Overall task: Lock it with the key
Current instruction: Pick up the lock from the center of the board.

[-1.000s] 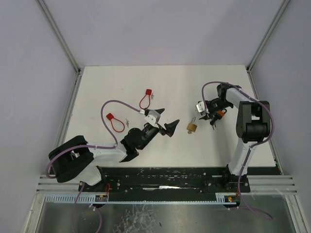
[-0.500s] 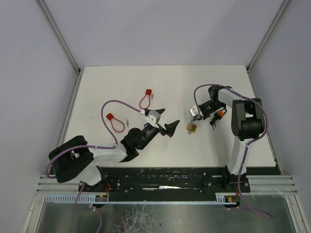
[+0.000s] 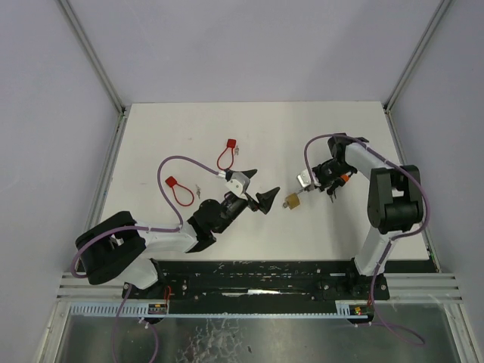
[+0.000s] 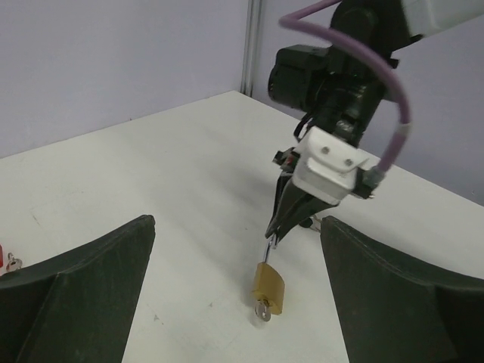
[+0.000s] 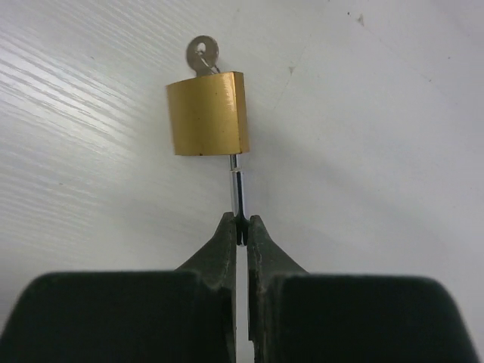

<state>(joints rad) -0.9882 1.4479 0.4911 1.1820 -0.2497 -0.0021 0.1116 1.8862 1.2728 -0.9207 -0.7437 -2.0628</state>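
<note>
1. the right gripper point(image 5: 240, 231) has its two black fingers point(image 5: 219, 253) clenched on the tip of the thin steel shackle point(image 5: 237, 185) of a small square brass padlock point(image 5: 208, 112).
2. the brass face turned to the right wrist camera is plain; any lettering on it is too small to read.
3. a round-headed silver key point(image 5: 201, 53) sticks out of the padlock's bottom face, opposite the shackle.
4. the padlock's long axis runs from shackle to key: the shackle end points back at the right gripper, and the key end points away from it, toward the left arm and the near edge.
5. in the left wrist view the padlock hangs tilted, key end lowest, just at the white table point(image 3: 265, 125); whether it touches i cannot tell.
6. the padlock sits near the table's middle, between the two grippers.
7. the left gripper point(image 3: 266, 183) is released, jaws spread wide, holding nothing, high above the table.
8. two red loops point(image 3: 226, 153) lie well apart, on the left.
</note>
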